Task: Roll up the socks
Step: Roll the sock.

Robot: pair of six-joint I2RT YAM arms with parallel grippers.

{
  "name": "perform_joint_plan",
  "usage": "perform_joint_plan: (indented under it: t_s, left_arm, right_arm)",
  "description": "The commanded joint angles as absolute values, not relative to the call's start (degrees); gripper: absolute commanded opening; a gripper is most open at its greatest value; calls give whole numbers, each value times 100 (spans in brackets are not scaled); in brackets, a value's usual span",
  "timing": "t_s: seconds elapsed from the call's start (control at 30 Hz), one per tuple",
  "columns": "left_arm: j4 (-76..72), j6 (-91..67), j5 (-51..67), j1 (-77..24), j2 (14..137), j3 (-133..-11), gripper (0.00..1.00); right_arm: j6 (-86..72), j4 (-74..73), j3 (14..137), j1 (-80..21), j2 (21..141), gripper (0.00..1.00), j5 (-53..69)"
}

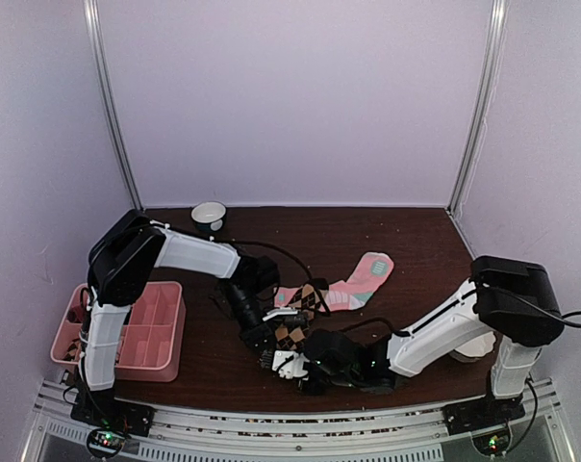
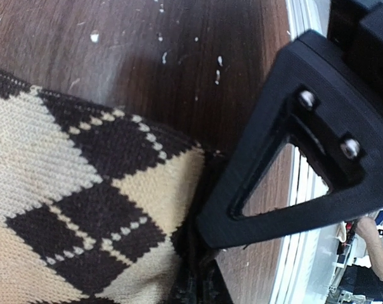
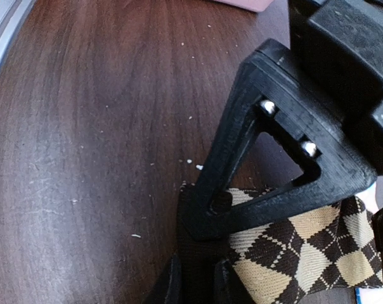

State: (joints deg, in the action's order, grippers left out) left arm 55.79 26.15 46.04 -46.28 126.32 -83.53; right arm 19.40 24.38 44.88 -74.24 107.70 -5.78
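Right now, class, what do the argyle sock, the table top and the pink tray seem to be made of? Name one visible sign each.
Argyle sock: knitted yarn, matte; the stitch rows show in the diamonds.
Table top: dark wood or wood-look laminate, slight sheen; long grain streaks.
Pink tray: probably moulded plastic, smooth; thin even walls, uniform colour.

Pink mint-toed socks (image 1: pixel 366 276) lying flat mid-table, argyle socks (image 1: pixel 292 333) laid flat just beside, nearer edge
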Motion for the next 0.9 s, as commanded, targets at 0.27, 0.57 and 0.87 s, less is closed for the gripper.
perform_joint_plan:
  t_s: [0.27, 0.57, 0.87]
  left_arm:
    - [5141, 2766, 3602, -4591, 11850, -7927, 43]
    - [4292, 2915, 3331, -4571, 10545, -7028, 65]
    - [3386, 4186, 2958, -5157, 9390, -5872, 68]
  right_arm:
    - [612, 1444, 4049, -7048, 11352, 12, 541]
    - [-457, 1968, 3627, -6982, 11459, 7, 1124]
    - [-1562, 2866, 3303, -6556, 11483, 6, 1933]
